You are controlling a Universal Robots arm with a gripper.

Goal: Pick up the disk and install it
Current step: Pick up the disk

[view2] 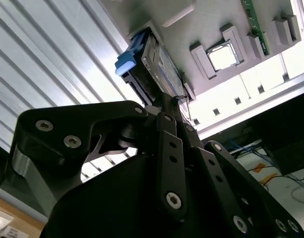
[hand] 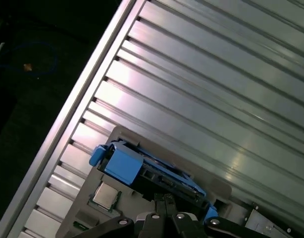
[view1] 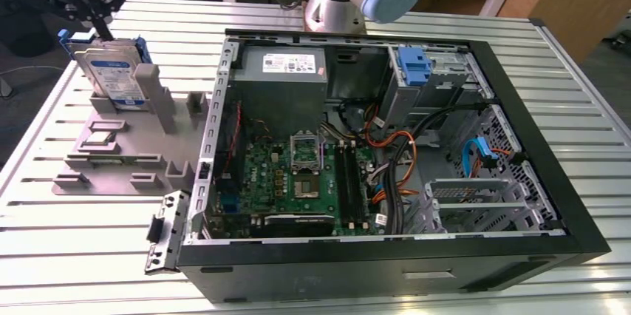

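- At the worktop's (view1: 79, 256) far corner, on the exterior view's left: disk (view1: 106, 71) stands on edge in grey fixture (view1: 108, 160), not yet lifted.
- Gripper (view1: 100, 32) is at disk's top edge. Fingers (view2: 169, 134) narrow, tips together; can't tell if they pinch it.
- You're at pickup, I'd judge; install in PC case (view1: 552, 204) not begun.
- Lift calls for firm hold & straight pull, as fixture posts flank disk.

The arm reaches over to the exterior view's left, its tool (view1: 102, 32) hanging straight down from the wrist.
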